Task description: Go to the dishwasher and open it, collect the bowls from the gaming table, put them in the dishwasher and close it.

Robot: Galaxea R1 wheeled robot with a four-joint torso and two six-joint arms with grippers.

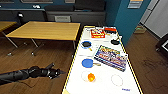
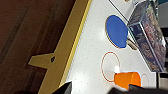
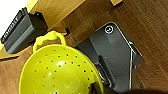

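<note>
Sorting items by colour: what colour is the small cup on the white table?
Orange. The cup lies beside a red circle; clearest in the left wrist view.

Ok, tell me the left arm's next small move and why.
Probably lift the left gripper over the yellow edge and forward toward the blue bowl. The gripper hangs beside the gaming table, over the wood floor, and that bowl looks like the nearest one on its side. The blue paddle lies roughly between, so it should pass above it.
</note>
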